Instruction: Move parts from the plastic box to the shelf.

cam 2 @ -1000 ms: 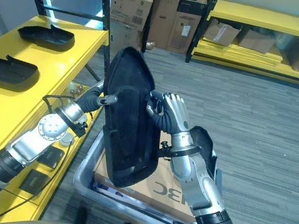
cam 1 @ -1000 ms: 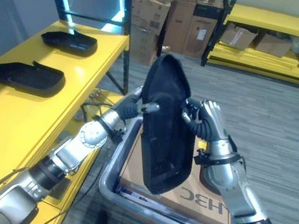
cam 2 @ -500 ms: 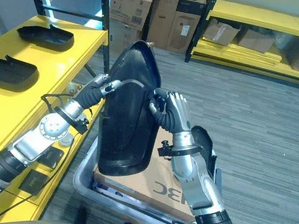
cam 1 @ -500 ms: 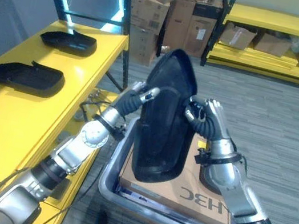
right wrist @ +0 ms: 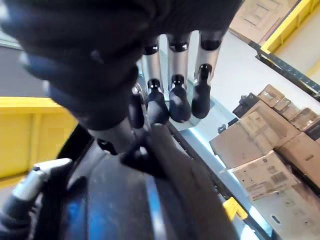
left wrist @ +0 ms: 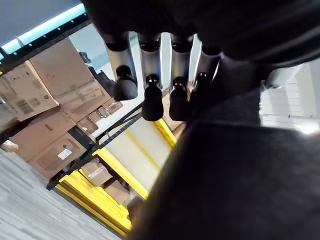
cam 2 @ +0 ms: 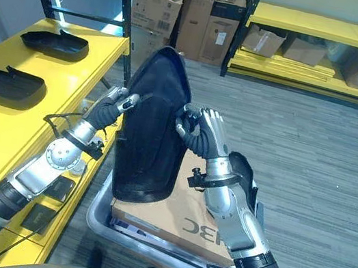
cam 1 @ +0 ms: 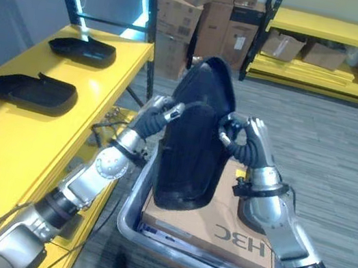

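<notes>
Black moulded part [cam 1: 194, 144] rose upright, clear of grey plastic box [cam 1: 132, 219]; left hand [cam 1: 159, 111] and right hand [cam 1: 244, 140] curled on its edges; shelf [cam 1: 18, 140] transfer pending.

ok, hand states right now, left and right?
Left hand: shut on the black part, gripping its left edge.
Right hand: opening on the same part's right edge.

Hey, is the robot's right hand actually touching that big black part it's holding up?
Touching. In the left eye view the right hand has its fingers curled onto the right edge of the black part.
</notes>
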Controlling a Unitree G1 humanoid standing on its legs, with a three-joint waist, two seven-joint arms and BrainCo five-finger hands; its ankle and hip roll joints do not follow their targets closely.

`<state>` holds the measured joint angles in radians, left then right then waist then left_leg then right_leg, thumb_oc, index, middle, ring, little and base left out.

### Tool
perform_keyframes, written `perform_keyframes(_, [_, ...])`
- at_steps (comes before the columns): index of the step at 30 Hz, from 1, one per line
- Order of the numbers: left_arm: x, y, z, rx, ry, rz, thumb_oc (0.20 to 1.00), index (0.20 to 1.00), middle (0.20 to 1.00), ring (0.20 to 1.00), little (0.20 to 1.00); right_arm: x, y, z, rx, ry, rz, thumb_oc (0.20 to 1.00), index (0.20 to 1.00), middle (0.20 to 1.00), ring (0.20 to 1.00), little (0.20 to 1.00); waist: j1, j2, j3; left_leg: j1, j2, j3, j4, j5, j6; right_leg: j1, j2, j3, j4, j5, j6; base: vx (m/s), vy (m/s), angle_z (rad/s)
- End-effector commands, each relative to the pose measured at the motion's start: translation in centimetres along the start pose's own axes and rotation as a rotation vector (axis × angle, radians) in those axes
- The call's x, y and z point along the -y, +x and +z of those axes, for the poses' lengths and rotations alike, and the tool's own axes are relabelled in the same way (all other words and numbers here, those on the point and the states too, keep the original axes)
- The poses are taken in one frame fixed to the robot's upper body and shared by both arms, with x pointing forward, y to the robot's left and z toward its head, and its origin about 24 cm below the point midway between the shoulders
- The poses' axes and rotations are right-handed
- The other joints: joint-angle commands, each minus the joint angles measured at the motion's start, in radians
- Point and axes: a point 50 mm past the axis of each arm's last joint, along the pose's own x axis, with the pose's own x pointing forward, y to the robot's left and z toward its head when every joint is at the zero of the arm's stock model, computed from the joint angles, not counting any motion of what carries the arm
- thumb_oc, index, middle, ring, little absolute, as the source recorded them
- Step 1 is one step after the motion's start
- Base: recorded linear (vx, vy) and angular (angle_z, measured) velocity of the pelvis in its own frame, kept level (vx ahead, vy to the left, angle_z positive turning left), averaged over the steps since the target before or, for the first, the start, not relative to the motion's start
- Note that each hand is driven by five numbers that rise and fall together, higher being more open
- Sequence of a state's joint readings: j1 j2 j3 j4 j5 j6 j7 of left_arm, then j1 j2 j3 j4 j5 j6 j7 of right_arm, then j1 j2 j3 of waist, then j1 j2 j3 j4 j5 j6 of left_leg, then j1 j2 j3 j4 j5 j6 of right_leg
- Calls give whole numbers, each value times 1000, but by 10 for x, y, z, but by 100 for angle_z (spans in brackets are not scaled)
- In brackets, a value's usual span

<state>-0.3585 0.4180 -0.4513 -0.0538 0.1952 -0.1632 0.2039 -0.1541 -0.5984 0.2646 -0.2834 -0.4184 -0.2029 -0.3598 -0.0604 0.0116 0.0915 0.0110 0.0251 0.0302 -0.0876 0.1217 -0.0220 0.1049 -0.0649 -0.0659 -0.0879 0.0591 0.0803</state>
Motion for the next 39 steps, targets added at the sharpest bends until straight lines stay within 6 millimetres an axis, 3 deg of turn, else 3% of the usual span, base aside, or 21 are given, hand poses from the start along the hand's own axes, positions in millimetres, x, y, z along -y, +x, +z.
perform_keyframes(1, [-1,14,8,99,80,-3,200,200,200,200,200,15,17,51,292,120,-130,1000,1000,1000,1000,1000,16,-43,-19,136,42,5,0,-181,-16,-5,-46,-11,14,-66,46,4,-35,-1])
perform_keyframes(7, [-43,-5,-4,49,211,266,200,200,200,200,200,31,0,35,157,274,-258,1000,1000,1000,1000,1000,14,-41,-17,138,46,5,0,-177,-20,-1,-42,-14,14,-71,43,-1,-25,0])
perform_keyframes(10, [-49,-7,-5,47,245,295,200,200,200,200,200,32,-4,32,133,293,-266,1000,1000,1000,1000,1000,12,-40,-18,137,46,5,0,-177,-21,-1,-42,-14,15,-72,42,0,0,0])
perform_keyframes(11, [-69,-14,-4,58,372,371,200,200,200,200,200,37,-17,19,44,326,-298,1000,1000,1000,1000,1000,4,-37,-19,138,47,7,0,-178,-24,0,-40,-15,16,-73,42,0,0,0])
perform_keyframes(12, [-75,-15,-4,57,414,397,200,200,200,200,200,38,-21,14,10,332,-310,1000,1000,1000,1000,1000,1,-37,-20,139,47,8,0,-178,-25,1,-39,-14,16,-73,41,0,0,0])
perform_keyframes(18, [-98,-25,-3,56,525,520,200,200,200,200,200,43,-46,-10,-155,367,-359,1000,1000,1000,1000,1000,-16,-34,-25,143,48,13,0,-181,-26,-1,-38,-9,18,-73,41,0,0,0])
perform_keyframes(24, [-108,-30,17,141,420,577,200,200,200,200,200,31,-67,-31,-317,519,-286,1000,1000,1000,1000,1000,-22,-36,-23,142,48,17,0,-182,-29,-8,-38,-8,21,-70,40,-3,-7,-2])
perform_keyframes(29, [-109,-49,32,206,178,626,200,200,200,200,200,20,-73,-35,-356,644,-223,1000,1000,1000,1000,1000,-10,-42,-16,141,47,18,0,-179,-30,-9,-39,-7,22,-69,40,-7,-28,-8])
perform_keyframes(34, [-110,-63,35,206,103,642,200,200,200,200,200,11,-69,-35,-355,696,-176,1000,1000,1000,1000,1000,11,-45,-11,138,46,9,0,-177,-30,-4,-39,-14,20,-70,38,-2,-7,0])
perform_keyframes(39, [-109,-64,31,184,89,627,200,200,200,200,200,4,-53,-30,-295,754,-129,1000,1000,1000,1000,1000,34,-47,-12,138,49,-6,0,-175,-31,5,-38,-26,21,-78,35,5,-18,10])
